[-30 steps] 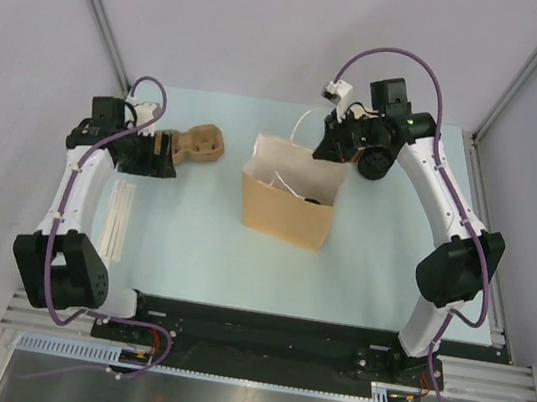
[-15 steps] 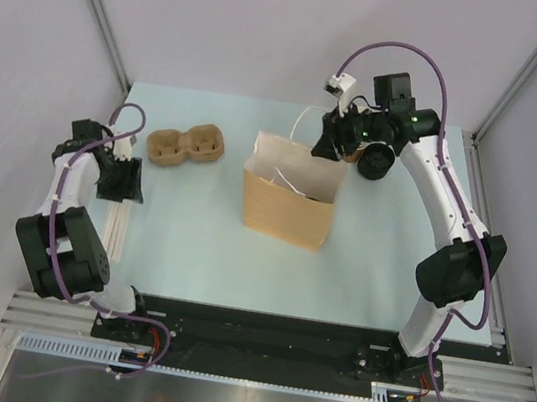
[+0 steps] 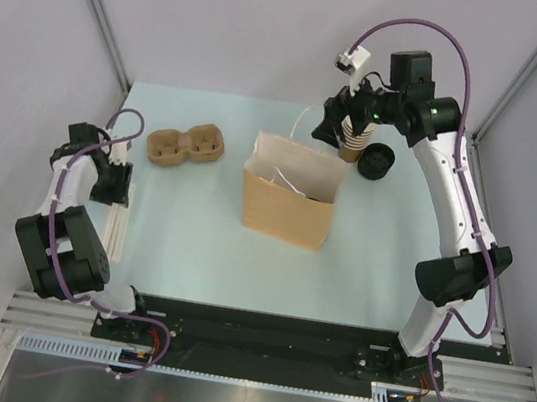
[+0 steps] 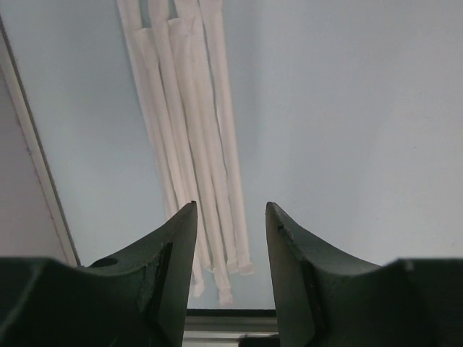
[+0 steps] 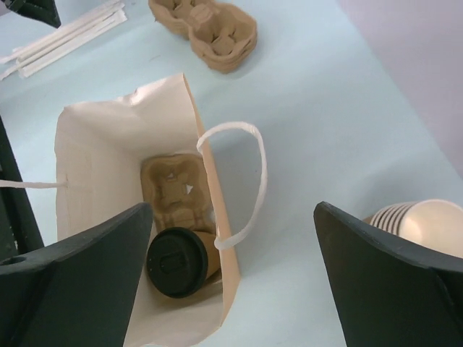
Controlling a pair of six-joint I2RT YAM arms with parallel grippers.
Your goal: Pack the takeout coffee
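Takeout coffee [image 5: 177,262] lid-up, slightly tilted, inside the paper bag [image 5: 108,144]

Top cam sat high, above and behind my bases, tilted down and forward. It was far enough back to take in the whole table [image 3: 192,240] and both my arms. Left wrist cam looked out past my left gripper [image 4: 230,210], nearly straight down, close to the table, framing only the wrapped straws [image 4: 195,144]. Right wrist cam rode high behind my right gripper [image 5: 233,210], looking down into the open paper bag [image 5: 94,159]. Top and right wrist shared the bag, the cup carrier [image 5: 206,32] and the cup stack [image 5: 423,224]. All three caught the straws.
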